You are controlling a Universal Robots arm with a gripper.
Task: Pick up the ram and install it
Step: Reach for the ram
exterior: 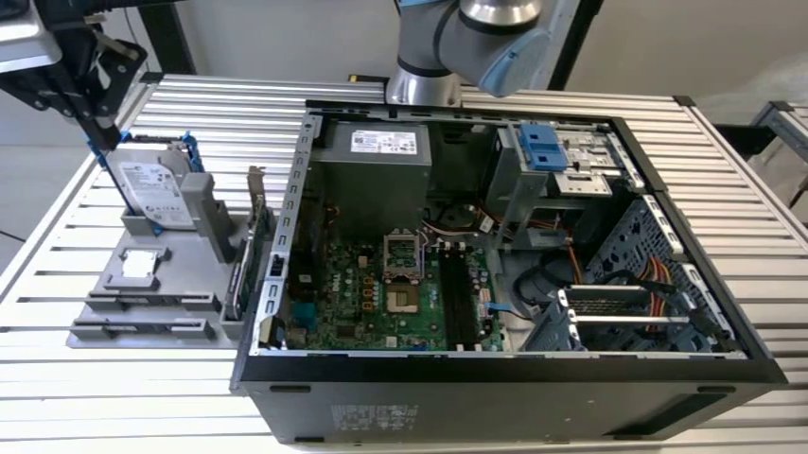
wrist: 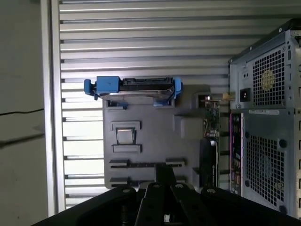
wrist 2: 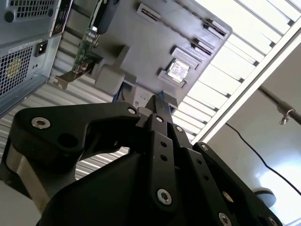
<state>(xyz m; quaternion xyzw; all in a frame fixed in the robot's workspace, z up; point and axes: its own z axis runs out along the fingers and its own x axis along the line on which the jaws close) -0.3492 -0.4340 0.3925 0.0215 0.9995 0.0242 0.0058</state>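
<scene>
A thin dark strip stands edge-on in a long slot of the grey holder (wrist: 188, 141); it looks like the ram (wrist: 146, 164). My gripper (wrist: 164, 170) hangs high above the holder, well clear of the ram. Its fingers are pressed together with nothing between them, as the second wrist view also shows for the gripper (wrist 2: 158, 104). In the exterior view the gripper (exterior: 104, 132) is at the far left, above the holder (exterior: 189, 322). The open computer case (exterior: 290, 236) lies beside the holder, its motherboard (exterior: 378, 293) and black memory slots (exterior: 457, 293) exposed.
On the holder stand a silver hard drive with blue rails (wrist: 136, 87), an upright card with a metal bracket (exterior: 253, 246) and a small square chip (wrist: 125, 136). The slatted metal table (exterior: 745, 170) ends close to the holder. Cables and drive cages (exterior: 631, 303) crowd the case's right side.
</scene>
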